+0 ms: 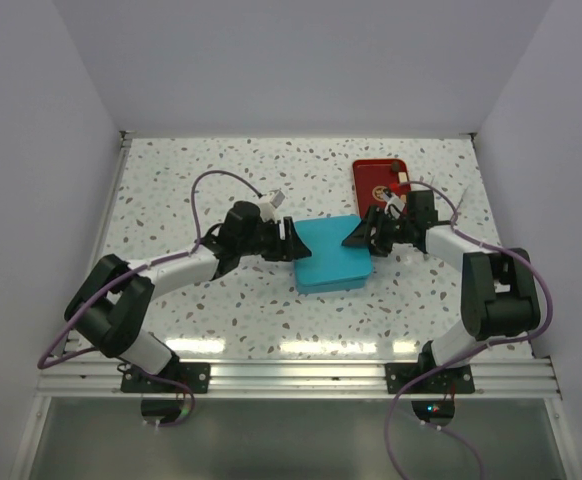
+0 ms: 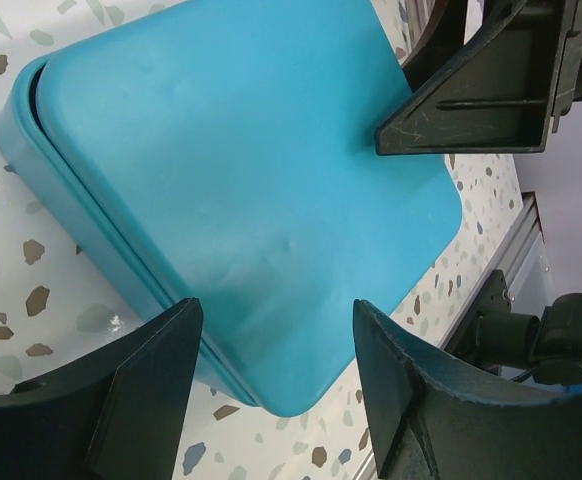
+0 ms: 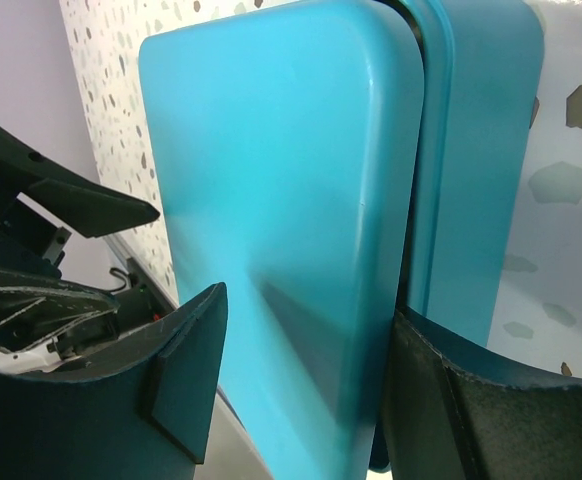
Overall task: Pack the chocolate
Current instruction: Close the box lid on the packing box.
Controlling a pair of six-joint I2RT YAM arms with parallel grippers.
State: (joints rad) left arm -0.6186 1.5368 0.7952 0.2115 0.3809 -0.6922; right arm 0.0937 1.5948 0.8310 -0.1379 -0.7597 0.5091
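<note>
Top view: one teal box [image 1: 331, 265] in the middle of the table [image 1: 171, 180], with one red tray [image 1: 371, 172] behind it. The left gripper [image 1: 293, 243] is at its left edge and the right gripper [image 1: 361, 235] at its right, both spread wide.

Left wrist: two fingers [image 2: 141, 400] straddle a box corner, pinching it.

Right wrist: two fingers [image 3: 186, 370] apart on either side of the lid [image 3: 271, 200], which sits a bit askew.

Chocolate: can't spot a single piece, so I can't tell where it is.
</note>
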